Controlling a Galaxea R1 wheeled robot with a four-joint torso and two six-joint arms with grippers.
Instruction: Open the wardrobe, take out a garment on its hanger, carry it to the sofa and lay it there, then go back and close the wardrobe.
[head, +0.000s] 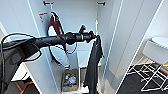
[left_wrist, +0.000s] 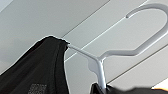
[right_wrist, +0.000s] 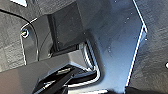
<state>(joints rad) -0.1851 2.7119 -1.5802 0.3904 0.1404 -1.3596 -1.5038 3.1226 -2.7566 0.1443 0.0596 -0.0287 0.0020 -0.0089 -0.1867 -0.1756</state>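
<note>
Garment: limp black fabric, draped.

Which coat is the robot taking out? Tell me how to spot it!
Look inside the open white wardrobe. At the tip of the robot's left gripper a long black garment hangs limp on a pale hanger, above the box of odds and ends. The other one, farther left, is dark red.

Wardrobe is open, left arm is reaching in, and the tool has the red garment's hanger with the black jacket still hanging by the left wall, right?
Not quite. In the head view the left tool is at the black jacket, which hangs from the white hanger seen in the left wrist view. The red garment hangs by the left wall of the open wardrobe.
</note>
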